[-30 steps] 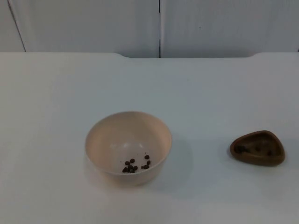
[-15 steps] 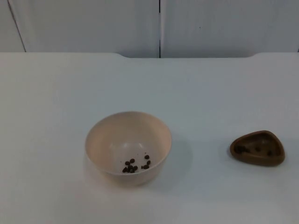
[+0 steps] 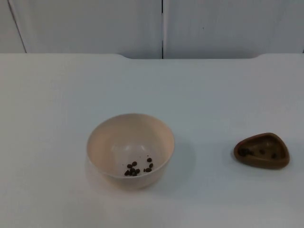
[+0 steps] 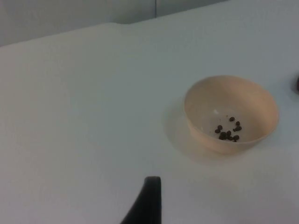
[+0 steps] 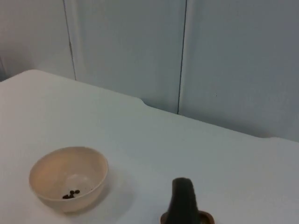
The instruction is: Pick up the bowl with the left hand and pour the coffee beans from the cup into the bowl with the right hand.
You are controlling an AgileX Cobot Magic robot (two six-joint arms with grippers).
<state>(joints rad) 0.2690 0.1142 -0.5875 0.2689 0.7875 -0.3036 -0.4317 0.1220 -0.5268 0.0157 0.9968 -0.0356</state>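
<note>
Standing upright on the white bench [image 3: 57, 85], one beige bowl [image 3: 130, 150] held a small cluster of coffee beans [image 3: 137, 168], roughly ten, on its floor. One brown cup [image 3: 261, 150], low and rounded-triangular, sat well apart from it toward the right arm's side, with a few beans [image 3: 245, 152] inside; the count was too small to fix. Grey partition wall [image 3: 95, 23] behind.

Left hand [image 4: 148, 200]: above bare bench, near the bowl but clear of it, grasping nothing; whether released or clenched could not be told. Right hand [image 5: 183, 200]: high and well short of the cup, which lay partly hidden behind the fingertip, also grasping nothing; state likewise not to be told.

Judged status: neither item lifted.

Risks, as judged: the bowl's smooth, flaring wall could slip from a rim pinch, tipping it and spilling the beans. The cup's shallow sides offer little to grip, so a skewed closure might push it along the bench or flick beans out. Pouring with the bowl held too low or off-centre would scatter beans.
</note>
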